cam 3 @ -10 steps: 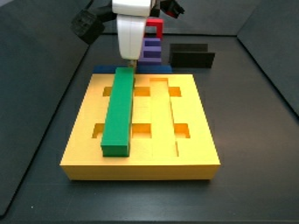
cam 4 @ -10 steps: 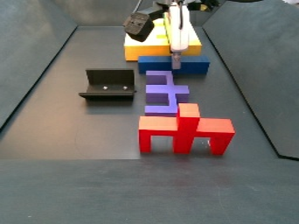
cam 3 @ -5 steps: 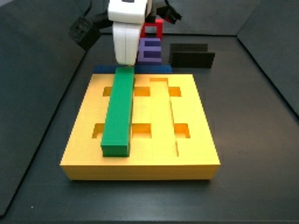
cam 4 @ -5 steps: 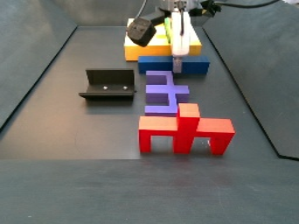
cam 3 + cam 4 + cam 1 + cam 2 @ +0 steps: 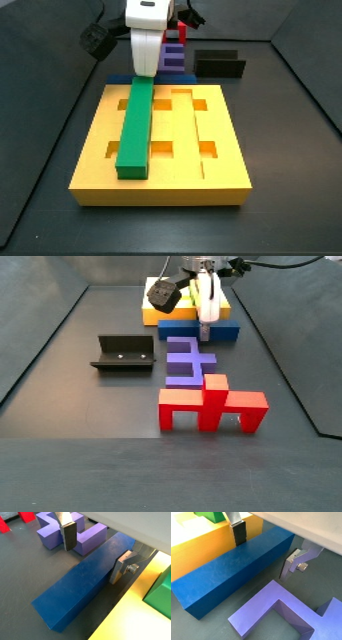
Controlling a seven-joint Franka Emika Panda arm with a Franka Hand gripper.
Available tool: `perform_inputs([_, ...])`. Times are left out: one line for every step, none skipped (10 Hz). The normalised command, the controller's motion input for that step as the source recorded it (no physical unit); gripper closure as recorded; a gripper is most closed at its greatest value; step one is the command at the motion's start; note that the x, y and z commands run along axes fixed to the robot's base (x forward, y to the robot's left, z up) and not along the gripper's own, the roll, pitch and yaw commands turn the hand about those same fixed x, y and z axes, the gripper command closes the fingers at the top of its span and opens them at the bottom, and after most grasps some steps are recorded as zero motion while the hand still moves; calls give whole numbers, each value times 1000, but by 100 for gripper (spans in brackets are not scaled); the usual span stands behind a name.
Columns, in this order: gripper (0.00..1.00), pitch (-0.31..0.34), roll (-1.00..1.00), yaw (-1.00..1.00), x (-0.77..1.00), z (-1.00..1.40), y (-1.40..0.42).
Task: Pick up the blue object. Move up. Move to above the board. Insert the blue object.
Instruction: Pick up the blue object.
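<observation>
Blue object (image 5: 83, 584) lies flat along board (image 5: 137, 602), end effector (image 5: 97, 549) straddling.

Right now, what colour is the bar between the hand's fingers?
Blue bar; hand straddles it, clearest in a wrist view.

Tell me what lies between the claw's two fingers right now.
The long blue rectangular bar lies between the open claw's silver fingers, in both wrist views. The fingers straddle its width without visibly pressing it; the bar rests on the dark floor beside the yellow slotted board.

The blue object (image 5: 87, 582) has a matt, faintly grainy plastic-like surface, while the hand (image 5: 97, 554) straddling it carries flat brushed-metal fingers (image 5: 122, 567) with dark pads.
</observation>
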Motion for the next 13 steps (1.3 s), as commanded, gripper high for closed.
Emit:
perform_inputs([0, 0, 0, 0, 0, 0, 0])
perform_inputs([100, 0, 0, 0, 0, 0, 0])
perform_inputs([100, 0, 0, 0, 0, 0, 0])
perform_inputs([100, 0, 0, 0, 0, 0, 0])
perform_inputs([100, 0, 0, 0, 0, 0, 0])
perform_inputs([100, 0, 0, 0, 0, 0, 0])
perform_inputs([100, 0, 0, 0, 0, 0, 0])
perform_inputs([100, 0, 0, 0, 0, 0, 0])
perform_inputs([100, 0, 0, 0, 0, 0, 0])
perform_inputs([100, 0, 0, 0, 0, 0, 0])
perform_inputs([100, 0, 0, 0, 0, 0, 0])
perform_inputs([100, 0, 0, 0, 0, 0, 0])
perform_inputs([100, 0, 0, 0, 0, 0, 0])
